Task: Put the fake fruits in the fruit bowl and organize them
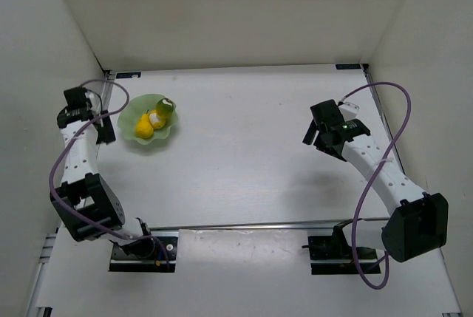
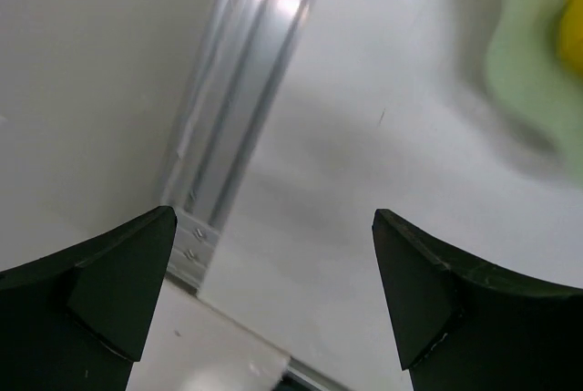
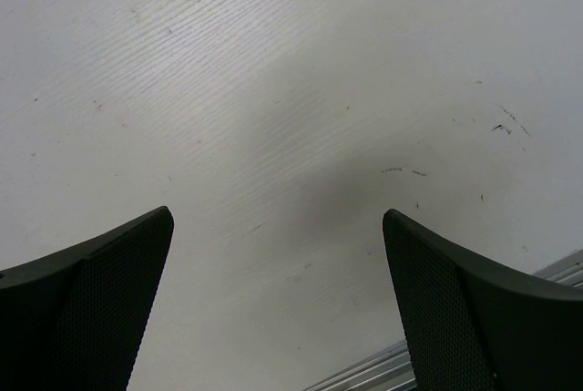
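The fruit bowl (image 1: 134, 119), pale green with a wavy rim, stands at the far left of the table. All three fake fruits lie in it: a yellow pear (image 1: 144, 131), a yellow-and-white piece (image 1: 155, 119) and an olive-green round one (image 1: 166, 112). My left gripper (image 1: 108, 131) hangs just left of the bowl, open and empty. In the left wrist view, the left gripper (image 2: 273, 227) has the bowl's edge (image 2: 528, 72) and a bit of yellow fruit (image 2: 574, 31) at the upper right. My right gripper (image 1: 319, 140) is open and empty over bare table at the far right; the right wrist view (image 3: 278, 222) shows the same.
White walls close in the table on the left, back and right. An aluminium rail (image 2: 246, 90) runs along the left edge under my left gripper. Another rail (image 3: 383, 377) shows at the right edge of the table.
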{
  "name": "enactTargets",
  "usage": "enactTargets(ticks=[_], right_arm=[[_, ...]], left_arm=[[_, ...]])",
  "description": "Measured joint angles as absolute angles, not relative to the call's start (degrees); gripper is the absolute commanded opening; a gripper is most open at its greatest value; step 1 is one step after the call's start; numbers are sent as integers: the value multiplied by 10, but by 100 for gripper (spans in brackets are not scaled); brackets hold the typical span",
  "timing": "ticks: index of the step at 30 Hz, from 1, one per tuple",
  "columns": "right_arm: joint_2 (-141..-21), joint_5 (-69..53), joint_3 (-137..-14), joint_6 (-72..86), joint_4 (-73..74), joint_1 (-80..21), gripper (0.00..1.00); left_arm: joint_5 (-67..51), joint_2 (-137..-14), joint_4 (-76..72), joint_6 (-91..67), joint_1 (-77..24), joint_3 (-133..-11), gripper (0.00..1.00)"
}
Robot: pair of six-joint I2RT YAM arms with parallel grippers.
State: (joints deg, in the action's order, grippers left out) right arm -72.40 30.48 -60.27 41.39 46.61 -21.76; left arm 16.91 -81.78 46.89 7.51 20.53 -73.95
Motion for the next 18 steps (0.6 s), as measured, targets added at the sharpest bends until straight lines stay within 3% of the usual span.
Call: enactTargets(ticks=[7, 18], right_arm=[[-739, 300, -603, 414, 466, -218, 100], [-747, 294, -603, 414, 466, -218, 100]], left_arm=[[101, -740, 496, 29, 328, -622, 100], [94, -698, 484, -11, 339, -622, 100]])
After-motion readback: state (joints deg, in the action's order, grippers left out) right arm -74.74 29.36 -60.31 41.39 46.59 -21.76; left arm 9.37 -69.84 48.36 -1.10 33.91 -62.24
